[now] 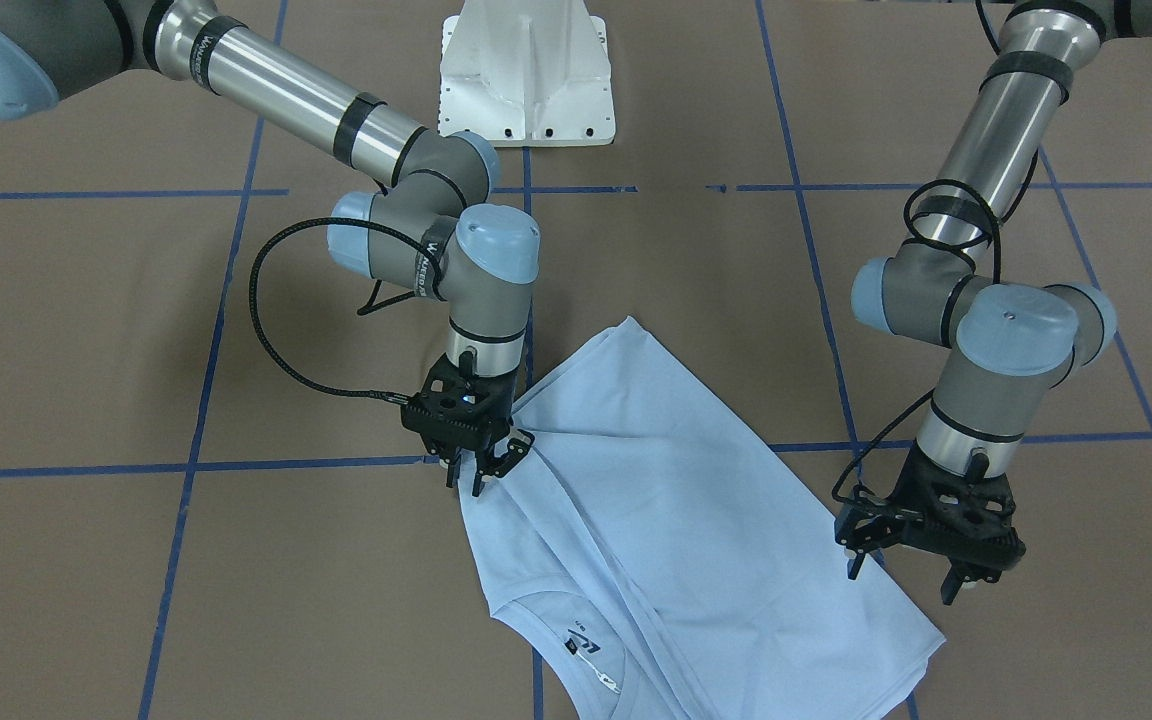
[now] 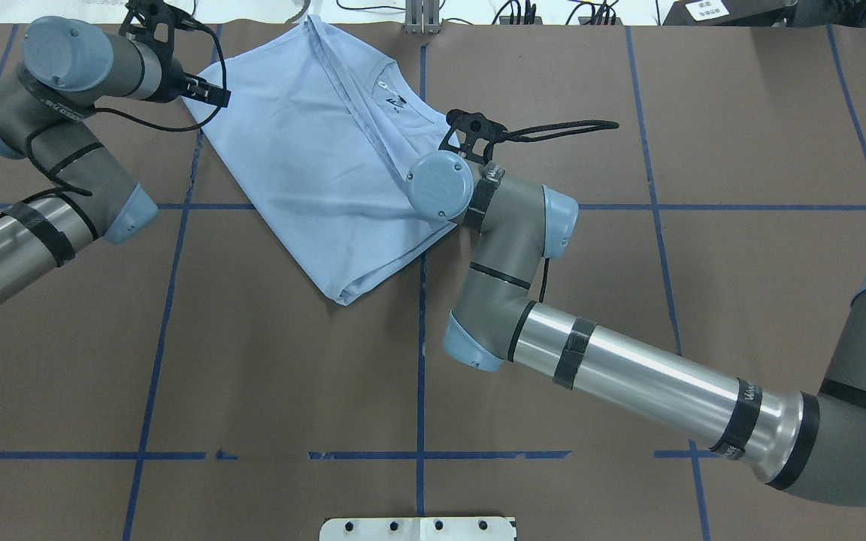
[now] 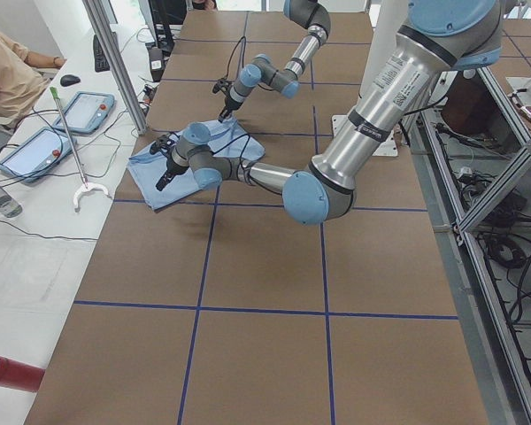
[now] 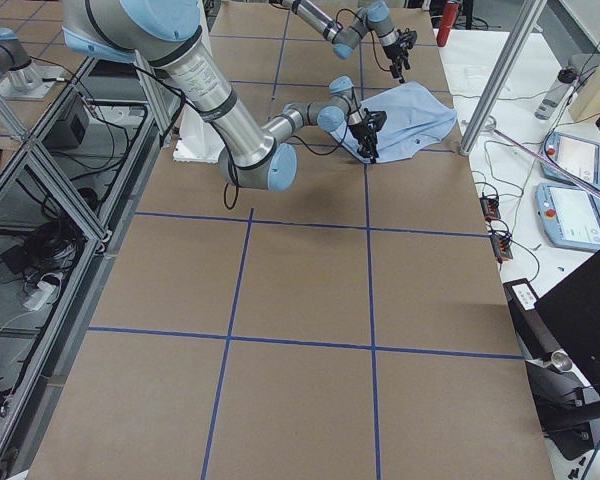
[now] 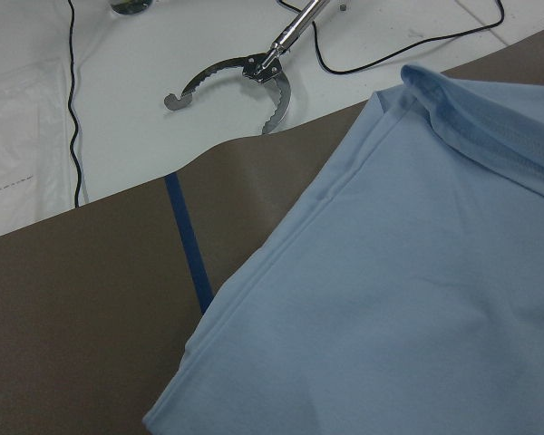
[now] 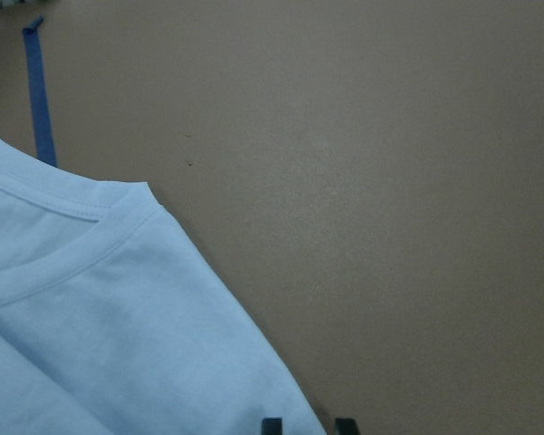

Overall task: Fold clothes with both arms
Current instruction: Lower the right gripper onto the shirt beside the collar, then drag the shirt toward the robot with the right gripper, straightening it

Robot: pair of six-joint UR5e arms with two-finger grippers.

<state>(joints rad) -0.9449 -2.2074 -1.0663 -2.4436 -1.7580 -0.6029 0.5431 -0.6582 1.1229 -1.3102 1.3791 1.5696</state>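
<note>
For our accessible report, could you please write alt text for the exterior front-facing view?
A light blue T-shirt, partly folded, lies on the brown table. The right gripper is closing at one long edge; the left gripper hangs open over the opposite edge.

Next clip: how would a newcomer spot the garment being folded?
Find the brown paper-covered table crossed by blue tape lines. Across it from the white pedestal base lies a light blue T-shirt, folded lengthwise, the right hand at one long edge, the left hand over the other. It is the only fabric there, showing a printed neck label.
</note>
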